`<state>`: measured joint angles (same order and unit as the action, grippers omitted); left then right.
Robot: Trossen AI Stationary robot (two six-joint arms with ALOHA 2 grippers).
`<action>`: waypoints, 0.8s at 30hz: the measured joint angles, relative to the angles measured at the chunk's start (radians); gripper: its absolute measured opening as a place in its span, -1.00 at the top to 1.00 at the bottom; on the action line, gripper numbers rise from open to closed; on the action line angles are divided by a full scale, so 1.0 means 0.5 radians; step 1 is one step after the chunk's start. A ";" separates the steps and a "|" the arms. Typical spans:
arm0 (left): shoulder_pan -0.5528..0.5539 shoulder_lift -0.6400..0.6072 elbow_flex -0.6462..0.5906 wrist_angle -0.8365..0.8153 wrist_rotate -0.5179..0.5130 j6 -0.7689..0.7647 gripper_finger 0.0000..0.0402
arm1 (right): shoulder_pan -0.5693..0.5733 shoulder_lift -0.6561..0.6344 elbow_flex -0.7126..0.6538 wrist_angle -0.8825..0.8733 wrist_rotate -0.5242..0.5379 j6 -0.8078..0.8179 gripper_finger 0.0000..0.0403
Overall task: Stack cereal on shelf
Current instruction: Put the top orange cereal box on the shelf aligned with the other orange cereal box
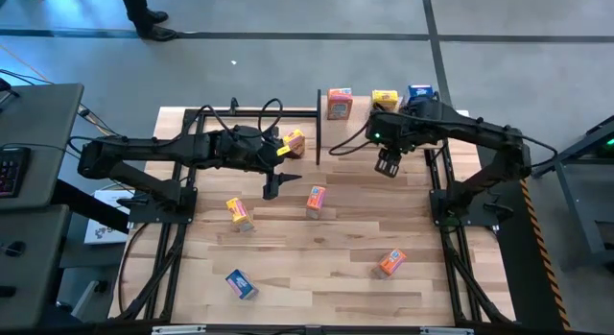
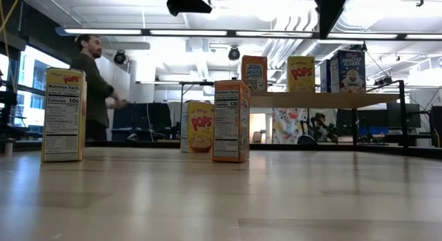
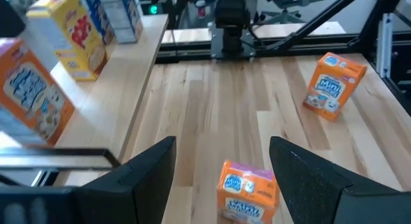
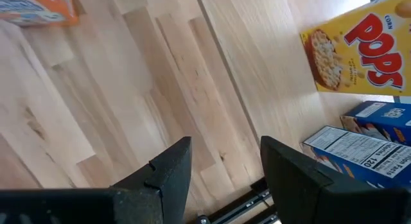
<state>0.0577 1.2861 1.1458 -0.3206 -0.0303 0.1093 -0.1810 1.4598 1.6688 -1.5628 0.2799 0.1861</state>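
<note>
The shelf (image 1: 363,112) stands at the table's far side, right of the middle. An orange (image 1: 340,103), a yellow (image 1: 385,101) and two blue cereal boxes (image 1: 419,93) stand upright on it. My left gripper (image 1: 273,186) hovers open near the table's middle. An orange box (image 3: 247,192) stands on the table just beyond its fingertips, apart from them. My right gripper (image 1: 388,167) hangs open above the table in front of the shelf, pointing steeply down, with nothing between its fingers (image 4: 170,169).
More cereal boxes are on the tabletop: a yellow one (image 1: 240,213) left of centre, a yellow one (image 1: 294,141) beside the left arm, an orange one (image 1: 390,264) near right, a blue one (image 1: 241,283) near left. A person (image 2: 90,89) stands beyond the table.
</note>
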 joint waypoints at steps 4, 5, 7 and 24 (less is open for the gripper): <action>-0.046 0.000 0.000 0.053 0.000 0.032 -0.20 | 0.045 -0.086 0.000 0.009 0.001 0.059 0.12; -0.059 0.000 0.000 0.079 0.000 0.032 -0.20 | 0.055 -0.113 0.001 0.008 0.001 0.076 0.12; -0.087 0.000 0.000 0.131 -0.001 0.038 -0.20 | 0.073 -0.166 0.000 0.008 0.001 0.093 0.12; -0.164 0.000 0.254 0.236 -0.234 -0.407 -0.20 | 0.142 -0.449 0.001 0.023 0.002 0.100 0.12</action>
<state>-0.0242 1.2863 1.2730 -0.2024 -0.1473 -0.0941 -0.1101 1.2353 1.6691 -1.5514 0.2808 0.2359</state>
